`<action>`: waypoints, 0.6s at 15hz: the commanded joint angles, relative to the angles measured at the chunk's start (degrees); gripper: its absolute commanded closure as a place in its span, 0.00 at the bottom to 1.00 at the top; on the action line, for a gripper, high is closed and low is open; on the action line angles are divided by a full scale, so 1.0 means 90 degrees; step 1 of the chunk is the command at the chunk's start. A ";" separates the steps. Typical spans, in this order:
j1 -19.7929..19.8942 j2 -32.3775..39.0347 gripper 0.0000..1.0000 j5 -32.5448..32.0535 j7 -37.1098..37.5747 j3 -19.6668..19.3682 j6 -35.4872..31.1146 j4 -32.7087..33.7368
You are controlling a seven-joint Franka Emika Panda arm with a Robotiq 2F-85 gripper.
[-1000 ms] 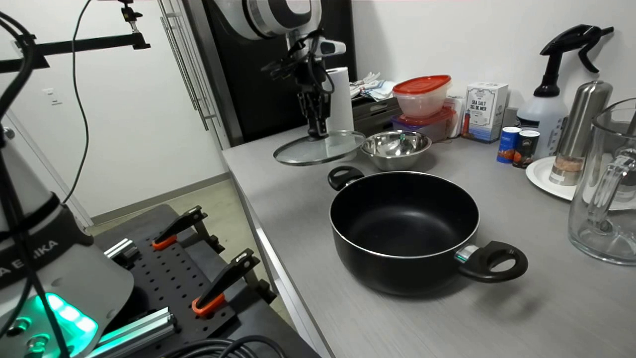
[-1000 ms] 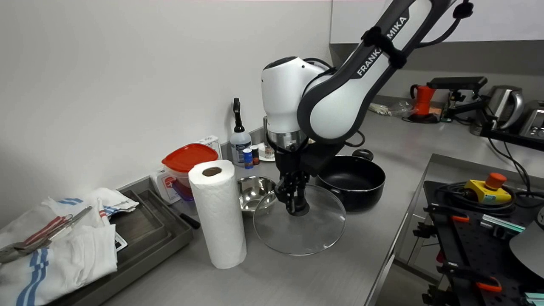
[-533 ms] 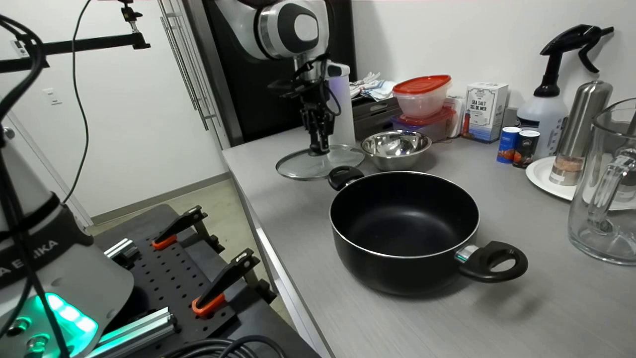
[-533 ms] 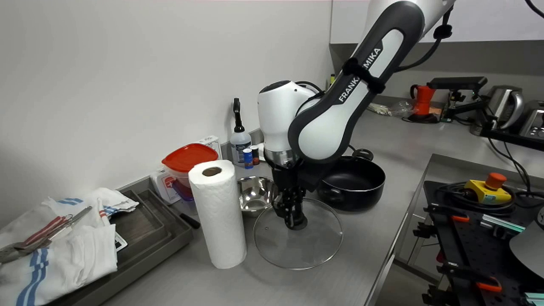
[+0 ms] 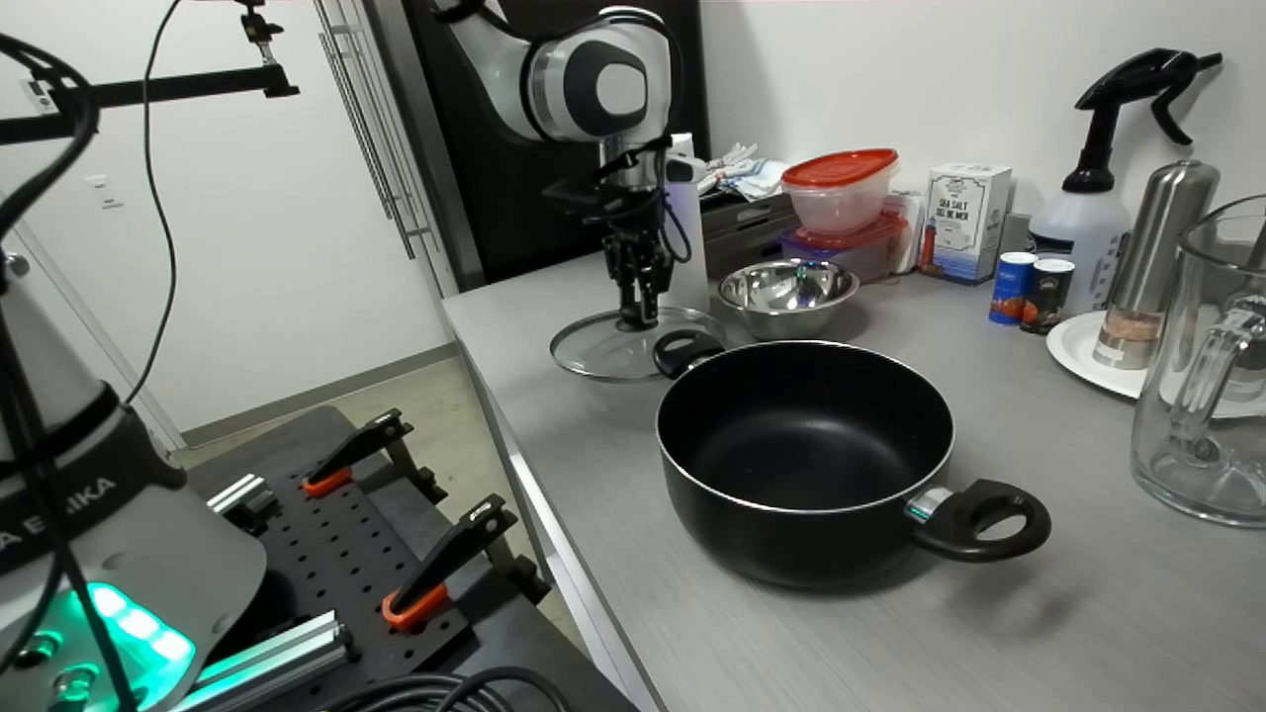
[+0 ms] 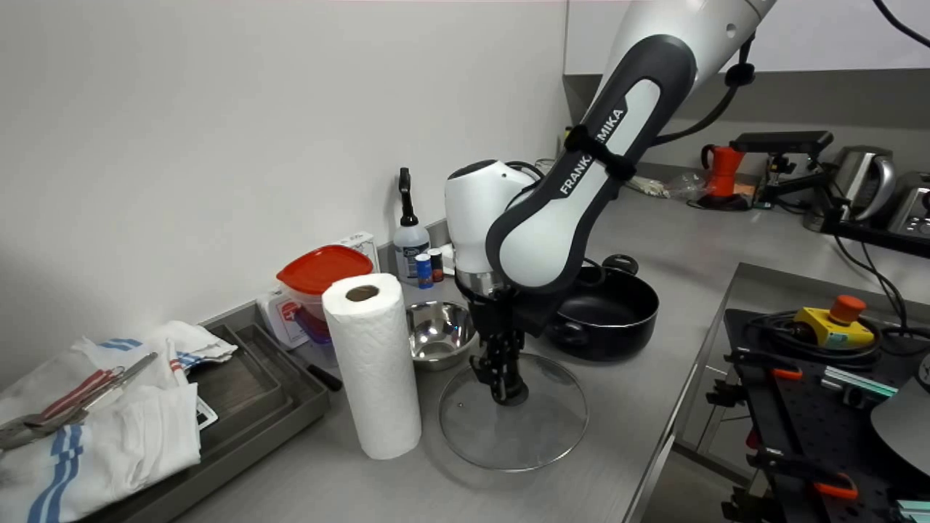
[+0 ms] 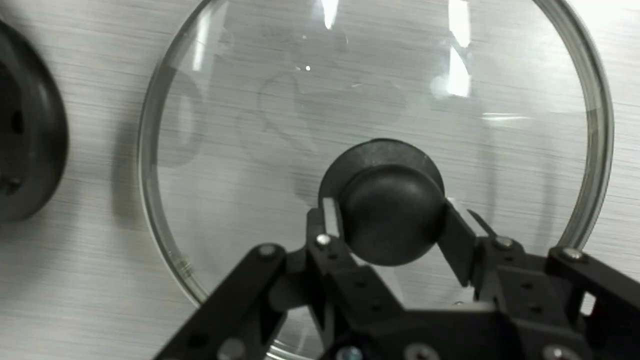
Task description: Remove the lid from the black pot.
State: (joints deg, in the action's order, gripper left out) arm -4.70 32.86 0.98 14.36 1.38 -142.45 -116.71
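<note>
The round glass lid (image 5: 593,353) is off the black pot (image 5: 791,544) and lies nearly level, low over the counter beside it. It also shows in an exterior view (image 6: 523,443) and, from above, in the wrist view (image 7: 280,130). My gripper (image 7: 391,215) is shut on the lid's black centre knob, with a finger on either side; it points down in both exterior views (image 5: 638,314) (image 6: 507,391). I cannot tell whether the rim touches the counter. The pot stands upright and uncovered, its inside visible; a pot handle (image 7: 37,130) shows left in the wrist view.
A small steel bowl (image 5: 788,318) stands close beside the lid. A paper towel roll (image 6: 374,378) stands upright near the lid's rim. Plastic tubs with red lids (image 5: 841,193), a salt box (image 5: 964,222) and a glass jug (image 5: 1202,445) stand further along. The counter edge (image 5: 554,554) runs alongside.
My gripper has moved down with the lid in its grip. The lid has sunk towards the counter and become more level. The pot has not moved.
</note>
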 commanded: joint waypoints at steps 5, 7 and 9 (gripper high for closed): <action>0.0496 0.0321 0.75 0.0609 -0.1180 0.0356 -0.1027 -0.0082; 0.0511 0.0422 0.75 0.0517 -0.1299 0.0323 -0.1276 -0.0131; 0.0454 0.0501 0.75 0.0394 -0.1330 0.0227 -0.1521 -0.0208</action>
State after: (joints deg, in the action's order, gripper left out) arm -0.68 37.25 4.72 4.46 3.52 -152.73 -117.34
